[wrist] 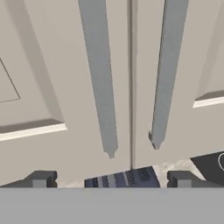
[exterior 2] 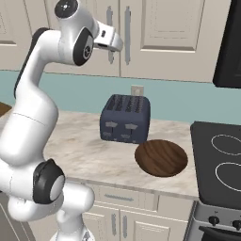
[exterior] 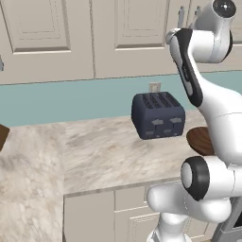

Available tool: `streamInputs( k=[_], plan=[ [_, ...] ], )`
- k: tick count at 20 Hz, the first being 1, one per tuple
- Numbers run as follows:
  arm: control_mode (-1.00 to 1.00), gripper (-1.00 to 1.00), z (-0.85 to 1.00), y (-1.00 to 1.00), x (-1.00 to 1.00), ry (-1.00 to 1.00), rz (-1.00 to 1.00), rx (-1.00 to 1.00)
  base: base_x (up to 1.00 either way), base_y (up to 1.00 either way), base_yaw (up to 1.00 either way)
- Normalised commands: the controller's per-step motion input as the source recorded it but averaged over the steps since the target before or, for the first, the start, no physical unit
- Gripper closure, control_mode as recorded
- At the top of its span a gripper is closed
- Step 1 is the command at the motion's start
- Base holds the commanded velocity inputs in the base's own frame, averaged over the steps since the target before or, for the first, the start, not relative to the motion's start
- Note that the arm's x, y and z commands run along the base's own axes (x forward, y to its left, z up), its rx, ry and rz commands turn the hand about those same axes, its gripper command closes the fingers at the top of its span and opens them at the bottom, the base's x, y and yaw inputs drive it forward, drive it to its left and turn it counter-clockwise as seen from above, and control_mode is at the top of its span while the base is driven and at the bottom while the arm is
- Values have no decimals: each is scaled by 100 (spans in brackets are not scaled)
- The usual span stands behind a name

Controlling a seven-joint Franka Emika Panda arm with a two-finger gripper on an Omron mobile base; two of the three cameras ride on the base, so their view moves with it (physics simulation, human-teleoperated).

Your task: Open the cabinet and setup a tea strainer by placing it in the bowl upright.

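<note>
My jaws stand spread wide before the shut cabinet (wrist: 131,87), straddling both bar handles (wrist: 101,87) rather than one. Closing here, I might pinch the pair or slip off. The bowl (exterior 2: 161,157) waits on the counter beside the toaster (exterior 2: 124,118); the tea strainer is presumably still inside.

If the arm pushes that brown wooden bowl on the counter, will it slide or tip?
The bowl looks shallow and wide, so it would probably slide, not tip. Looking like wood, it is likely stiff. The marble-like counter appears smooth, so probably little grip.
</note>
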Motion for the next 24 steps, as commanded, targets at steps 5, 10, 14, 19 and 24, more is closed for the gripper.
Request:
streamInputs(
  k=[5,10,14,19,24],
  plan=[
    [-100,-100,-1,0,31,0,1,0,0,0,0],
    [-100,-100,-5,-4,36,0,2,0,0,0,0],
    [-100,-100,-12,-5,31,0,0,0,0,0,0],
    [-100,-100,-7,-6,29,-1,0,0,0,0,0],
    [-100,-100,-4,-1,29,-1,0,0,0,0,0]
  ],
)
